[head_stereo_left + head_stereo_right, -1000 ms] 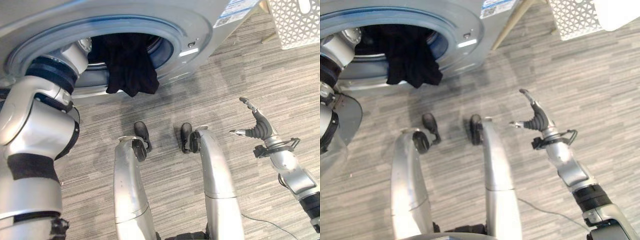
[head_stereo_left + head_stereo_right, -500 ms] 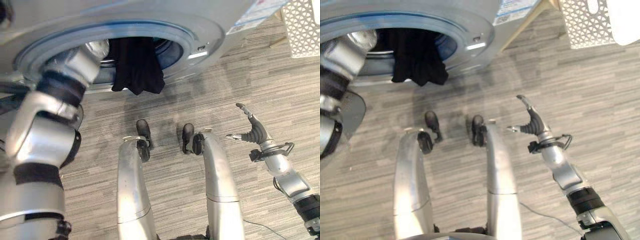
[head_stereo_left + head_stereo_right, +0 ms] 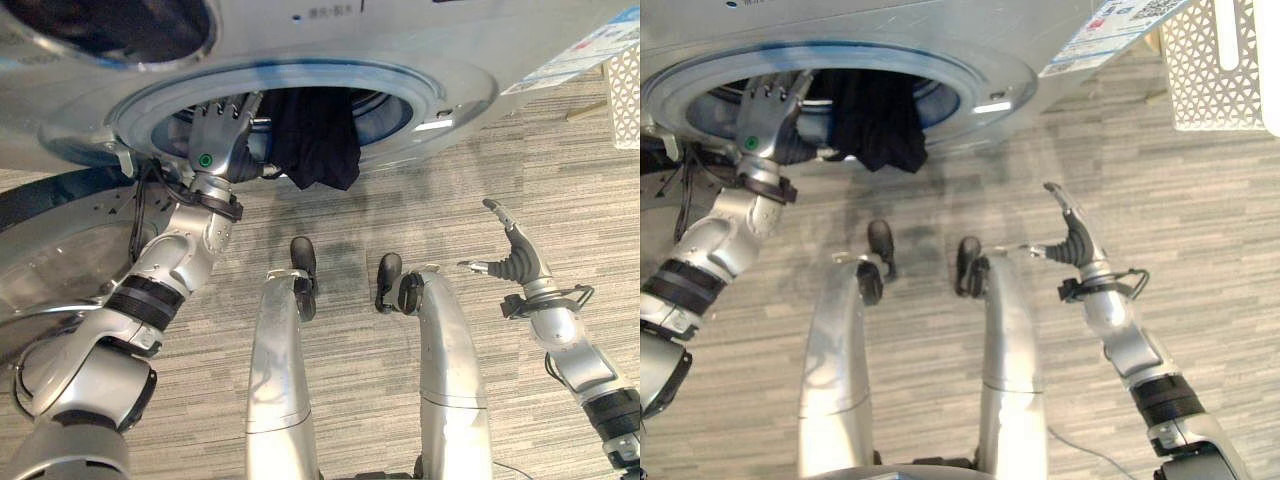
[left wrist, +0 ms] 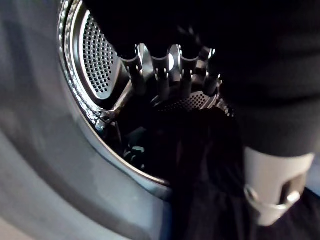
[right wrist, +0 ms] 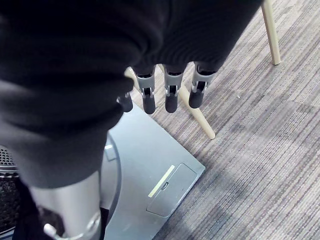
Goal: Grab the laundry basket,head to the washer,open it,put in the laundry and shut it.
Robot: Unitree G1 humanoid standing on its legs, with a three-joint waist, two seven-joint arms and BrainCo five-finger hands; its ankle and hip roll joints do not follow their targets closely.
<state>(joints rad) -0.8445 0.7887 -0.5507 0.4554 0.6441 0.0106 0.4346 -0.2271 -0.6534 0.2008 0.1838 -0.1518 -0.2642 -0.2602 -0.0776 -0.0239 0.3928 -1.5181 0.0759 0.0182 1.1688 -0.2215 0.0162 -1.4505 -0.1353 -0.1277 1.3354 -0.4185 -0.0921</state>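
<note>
Laundry: one black garment [image 3: 318,140] drapes over the washer [image 3: 440,60] rim; left hand [image 3: 222,125] reaches inside, fingers straight; right hand [image 3: 512,255] hovers spread.

Black garment [image 3: 318,140] drapes across washer opening [image 3: 390,108].

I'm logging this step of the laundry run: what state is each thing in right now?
Washer: door open.
Black garment: draped over the drum rim, half out.
Left hand: open, at the washer opening beside the garment.
Right hand: open, holding nothing, above the floor.
White basket: on the floor.
</note>
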